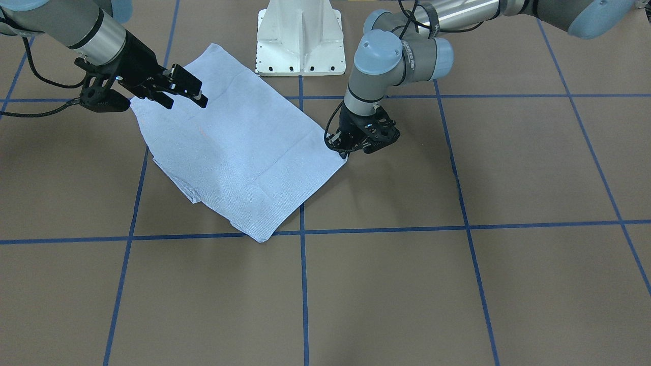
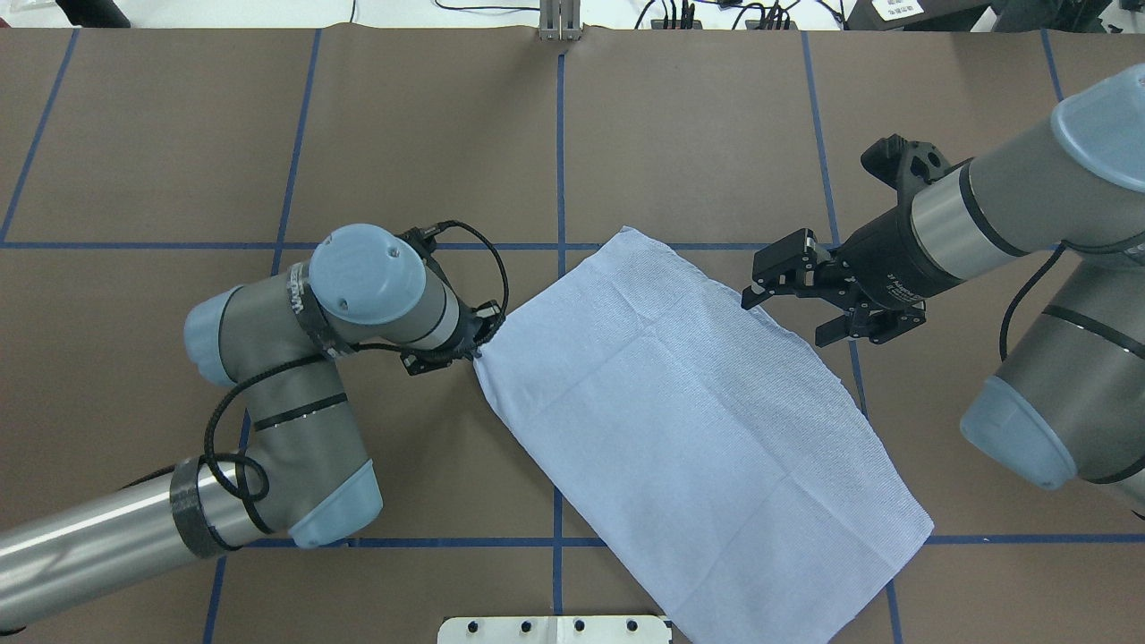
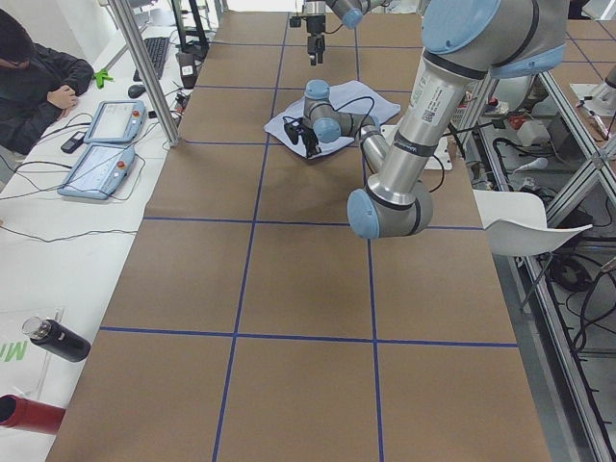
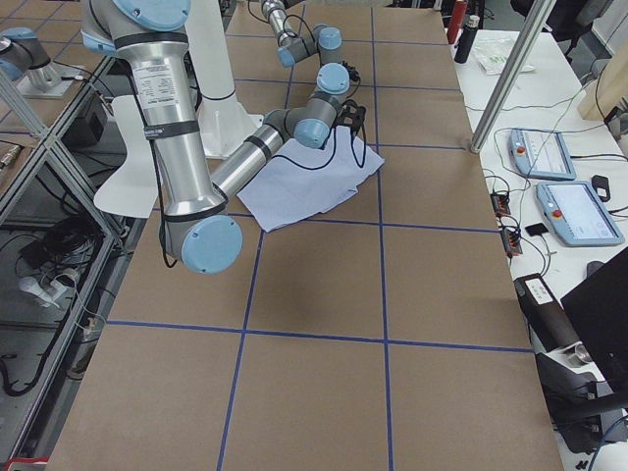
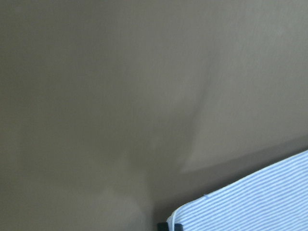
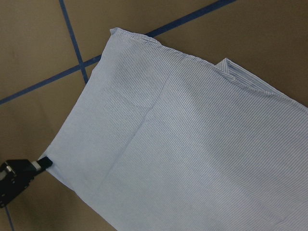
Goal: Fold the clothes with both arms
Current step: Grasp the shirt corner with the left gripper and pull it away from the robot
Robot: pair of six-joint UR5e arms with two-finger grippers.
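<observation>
The light blue striped shirt (image 2: pixel 689 420) lies folded into a flat rectangle on the brown table, set diagonally; it also shows in the front view (image 1: pixel 239 147) and the right wrist view (image 6: pixel 192 144). My left gripper (image 2: pixel 472 351) is low at the shirt's left corner, fingers closed on that corner (image 1: pixel 342 151). The left wrist view shows only that corner (image 5: pixel 260 197). My right gripper (image 2: pixel 792 311) hovers open and empty above the shirt's far right edge (image 1: pixel 185 101).
The white pedestal base (image 1: pixel 300 40) stands at the robot-side edge, just beside the shirt. Blue tape lines (image 2: pixel 561 161) grid the table. Control pendants (image 3: pixel 106 144) and a seated person (image 3: pixel 34 77) are on the side bench.
</observation>
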